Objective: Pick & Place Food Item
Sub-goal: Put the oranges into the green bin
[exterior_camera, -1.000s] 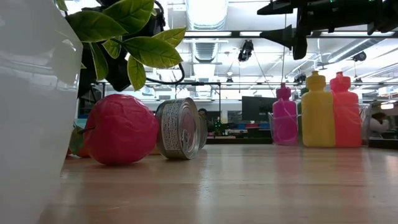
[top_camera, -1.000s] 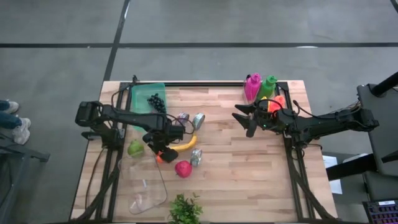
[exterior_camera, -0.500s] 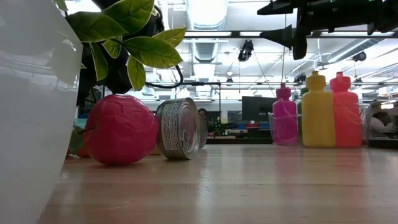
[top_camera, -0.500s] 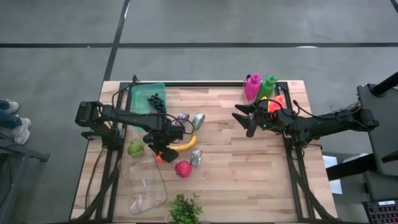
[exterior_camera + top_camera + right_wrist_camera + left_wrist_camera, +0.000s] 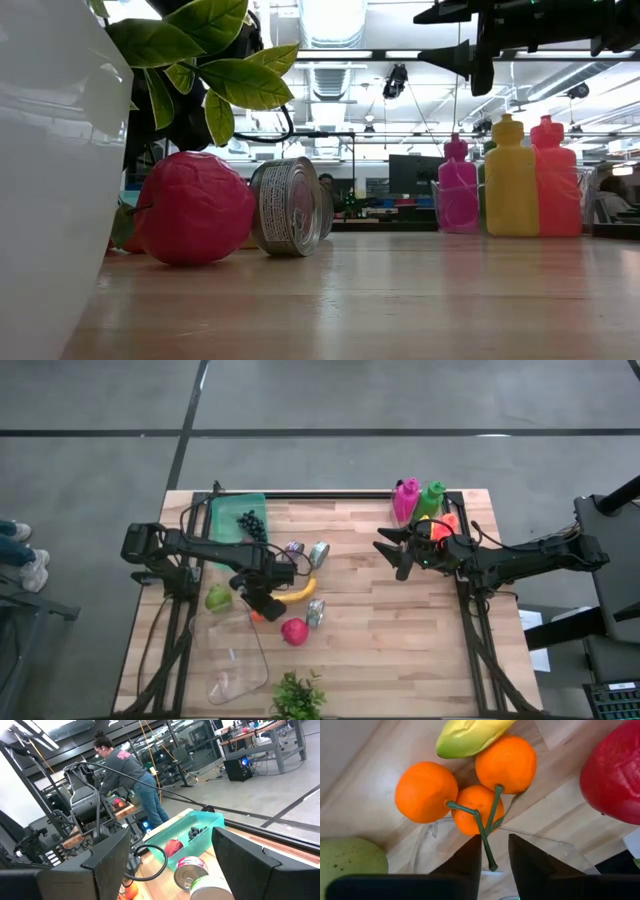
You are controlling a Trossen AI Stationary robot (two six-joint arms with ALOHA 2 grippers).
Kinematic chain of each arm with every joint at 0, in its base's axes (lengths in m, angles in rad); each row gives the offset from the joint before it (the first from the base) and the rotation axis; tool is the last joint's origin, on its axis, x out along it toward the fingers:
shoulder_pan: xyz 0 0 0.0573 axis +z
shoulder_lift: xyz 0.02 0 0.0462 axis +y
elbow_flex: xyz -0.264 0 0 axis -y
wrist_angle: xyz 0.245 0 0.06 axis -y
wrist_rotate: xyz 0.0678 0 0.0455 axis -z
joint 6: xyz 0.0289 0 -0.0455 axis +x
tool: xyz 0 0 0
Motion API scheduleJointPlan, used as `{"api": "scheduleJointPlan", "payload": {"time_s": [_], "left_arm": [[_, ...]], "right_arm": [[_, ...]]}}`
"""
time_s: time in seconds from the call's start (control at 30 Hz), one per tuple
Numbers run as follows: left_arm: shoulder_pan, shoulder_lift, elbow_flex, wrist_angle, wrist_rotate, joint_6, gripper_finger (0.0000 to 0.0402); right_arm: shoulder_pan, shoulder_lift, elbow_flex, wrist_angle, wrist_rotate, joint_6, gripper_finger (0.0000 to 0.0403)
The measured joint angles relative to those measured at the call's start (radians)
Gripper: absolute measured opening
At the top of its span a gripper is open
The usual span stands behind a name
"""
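1. The surface held the same layout as a second earlier.
2. The right end effector, fingers apart, waited near the far right corner.
3. The left end effector, fingers slightly apart, was closing over the orange cluster, not yet gripped.

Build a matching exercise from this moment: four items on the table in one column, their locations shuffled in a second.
Items:
1. cluster of three orange mandarins on a green stem
2. bunch of dark grapes
3. round red apple
4. pink plastic bottle

Places:
A. inside the teal plastic bin
B. far right corner, next to the green bottle
C. just ahead of the left gripper
D. beside the small tin can lying on its side

Pairs: 1-C, 2-A, 3-D, 4-B
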Motion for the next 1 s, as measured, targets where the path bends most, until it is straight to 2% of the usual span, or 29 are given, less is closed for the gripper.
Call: {"api": "scheduleJointPlan", "payload": {"time_s": [0.33,0.67,0.9,1.0], "left_arm": [[0.000,0.000,0.000,-0.004,-0.027,-0.001,0.0010],[0.000,0.000,0.003,-0.002,-0.030,-0.001,0.0009],[0.000,-0.043,0.073,-0.045,-0.117,0.014,0.0008],[0.000,-0.089,0.108,-0.081,-0.189,0.010,0.0008]], "right_arm": [[0.000,0.000,0.000,0.000,0.000,0.000,0.0276],[0.000,0.000,0.000,0.000,0.000,0.000,0.0276],[0.000,0.000,0.000,0.000,0.000,0.000,0.0276],[0.000,0.000,0.000,0.000,0.000,0.000,0.0276]]}}
